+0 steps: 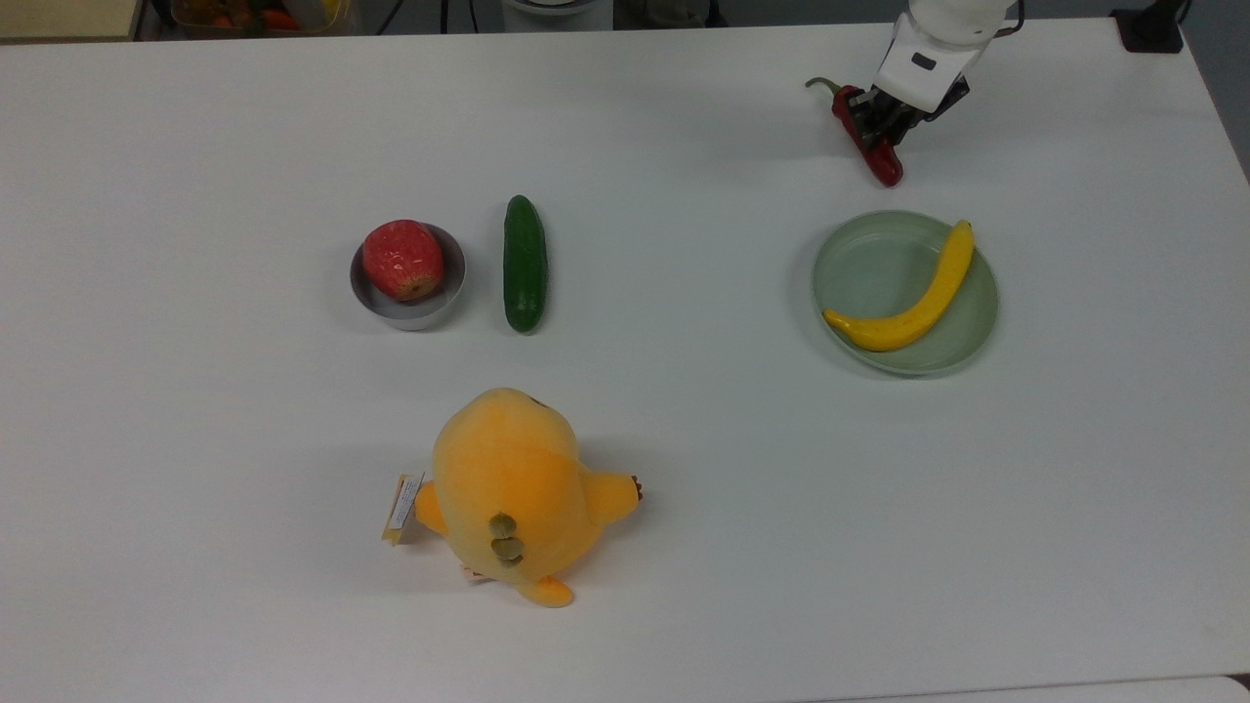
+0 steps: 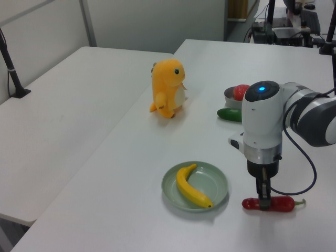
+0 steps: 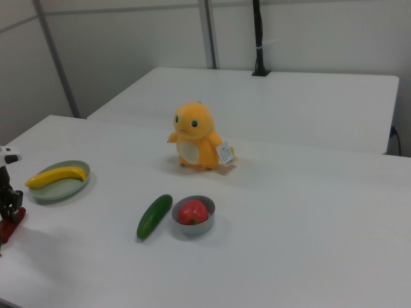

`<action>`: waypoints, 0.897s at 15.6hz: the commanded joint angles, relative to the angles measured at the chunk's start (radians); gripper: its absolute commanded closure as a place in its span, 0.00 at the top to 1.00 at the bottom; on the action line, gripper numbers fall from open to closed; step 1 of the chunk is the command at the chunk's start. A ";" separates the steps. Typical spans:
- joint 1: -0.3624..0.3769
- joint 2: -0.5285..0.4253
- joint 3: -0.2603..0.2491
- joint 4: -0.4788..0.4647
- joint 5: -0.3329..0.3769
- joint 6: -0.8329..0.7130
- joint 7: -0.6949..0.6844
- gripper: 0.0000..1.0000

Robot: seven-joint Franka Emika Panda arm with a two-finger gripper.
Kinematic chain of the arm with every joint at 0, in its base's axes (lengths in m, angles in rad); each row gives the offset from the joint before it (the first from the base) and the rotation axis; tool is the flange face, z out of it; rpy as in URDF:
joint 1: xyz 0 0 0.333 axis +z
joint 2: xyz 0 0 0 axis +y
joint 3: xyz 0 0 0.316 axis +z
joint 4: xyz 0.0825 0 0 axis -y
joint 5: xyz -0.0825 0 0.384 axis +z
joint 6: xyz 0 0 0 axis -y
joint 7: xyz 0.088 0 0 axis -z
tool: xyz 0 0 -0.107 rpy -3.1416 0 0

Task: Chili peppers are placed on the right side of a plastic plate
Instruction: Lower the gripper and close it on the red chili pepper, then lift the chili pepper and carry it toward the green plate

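The dark red chili pepper [image 1: 885, 166] lies on the white table just beyond the pale green plastic plate [image 1: 859, 268], its green stem curling toward the top view's left. My gripper [image 1: 876, 122] stands over the chili's middle, shut on it. In the left view the gripper [image 2: 264, 198] comes straight down onto the chili [image 2: 282, 204], which rests on the table at the right of the plate [image 2: 214, 181]. At the right view's left edge, the gripper [image 3: 9, 208] and chili [image 3: 11, 226] sit in front of the plate [image 3: 59, 190].
A yellow banana [image 1: 918, 303] lies in the plate. A dark green cucumber [image 1: 524, 262] and a small grey bowl [image 1: 430, 310] holding a red apple [image 1: 401, 258] sit mid-table. An orange plush toy [image 1: 513, 488] stands near the front.
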 commanded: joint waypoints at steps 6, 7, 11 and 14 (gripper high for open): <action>-0.032 -0.103 -0.004 -0.011 -0.015 0.011 0.016 0.00; -0.045 -0.129 -0.004 -0.009 -0.009 0.008 0.018 0.00; -0.071 -0.178 -0.006 -0.003 -0.004 0.003 0.001 0.00; -0.097 -0.192 -0.009 0.003 -0.004 0.002 0.001 0.00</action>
